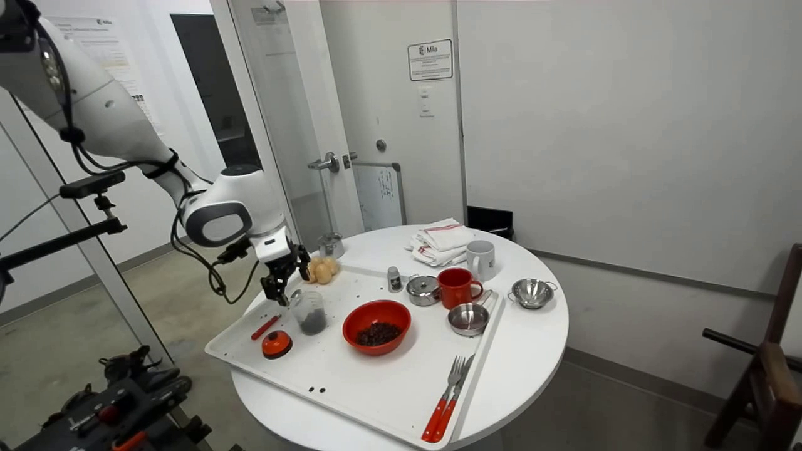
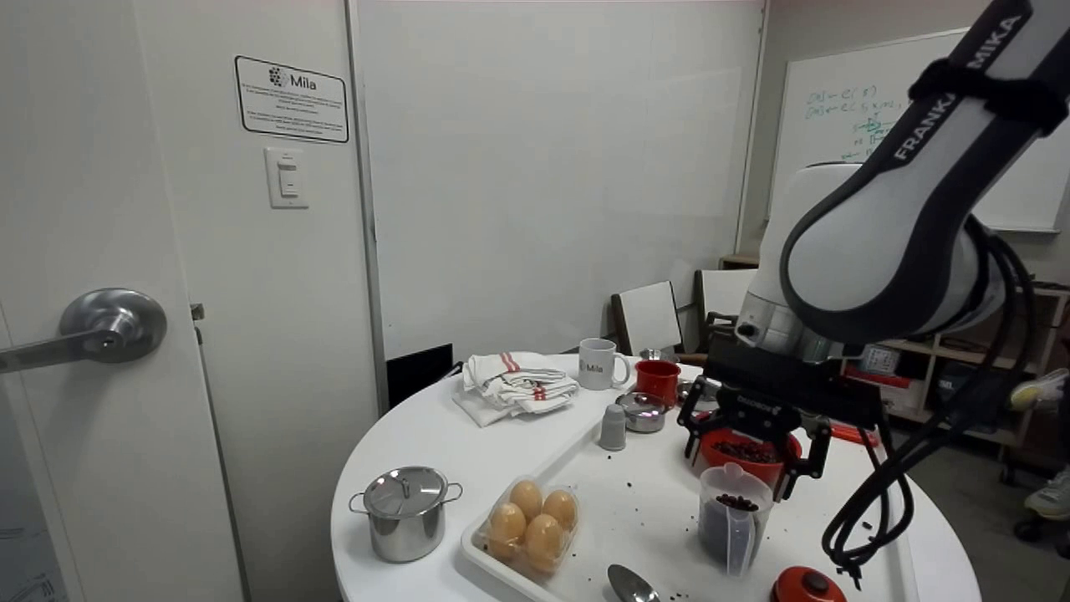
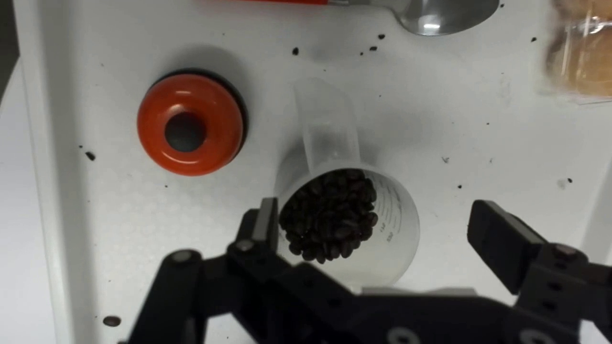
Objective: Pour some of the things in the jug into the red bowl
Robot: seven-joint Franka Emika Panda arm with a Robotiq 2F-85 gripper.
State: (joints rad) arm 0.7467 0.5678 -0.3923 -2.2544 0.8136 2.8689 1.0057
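The jug (image 1: 309, 313) is a greyish see-through measuring cup, upright on the white tray, holding dark beans; it also shows in an exterior view (image 2: 736, 527), its handle towards that camera. The red bowl (image 1: 376, 311) stands beside it on the tray with dark beans inside; an exterior view (image 2: 765, 470) shows it partly behind the gripper. My gripper (image 1: 289, 279) is open and empty above the jug. In the wrist view the gripper (image 3: 380, 229) has its fingers apart, with the jug (image 3: 397, 248) between them, nearer the left finger. I cannot tell whether that finger touches it.
A red-orange lid (image 3: 190, 125) with a black knob and a spoon (image 3: 444, 16) lie near the jug. Eggs in a carton (image 2: 532, 527), a grey shaker (image 1: 394, 280), a lidded steel pot (image 1: 423, 290), a red mug (image 1: 456, 288) and a steel pan (image 1: 468, 321) stand around.
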